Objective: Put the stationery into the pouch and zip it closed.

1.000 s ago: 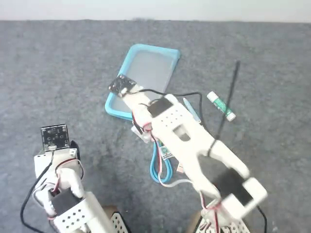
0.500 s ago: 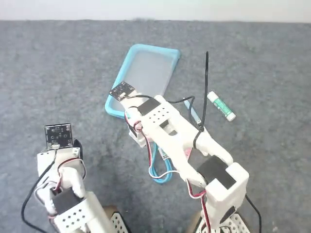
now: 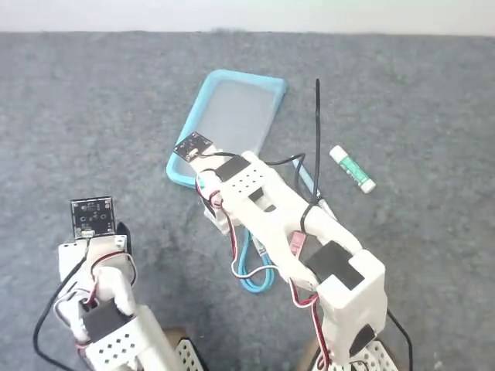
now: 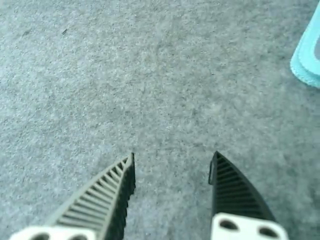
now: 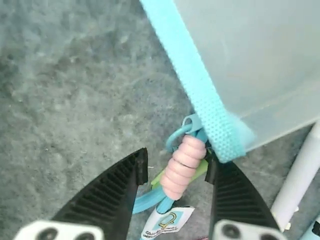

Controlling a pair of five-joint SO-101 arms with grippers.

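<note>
At the pouch's near corner, the right gripper is released, its two black ribbed fingers spread on either side of the pink ribbed zipper pull. One finger is right up against the pull, and a gap shows to the other. The pull hangs from a small blue ring at the end of the turquoise zipper tape, just at the corner of the translucent pouch. A blue cord loop and a small printed tag lie under the pull. A white pen barrel lies just beside the pouch edge.

From the high view, the pouch lies flat on the grey felt tabletop, mid-table, its long side angled away from the arms. The right arm stretches over the pouch's near end. The cord loop trails back under the arm toward the arm bases. The green-and-white glue stick lies on the felt to the right of the pouch, well apart from it and outside it. A black cable sticks up from the right arm.

The left gripper is released too, fingers wide apart over bare felt. A pouch corner sits at the edge of its view, well apart from it. The left arm sits low at the left, near its base.
</note>
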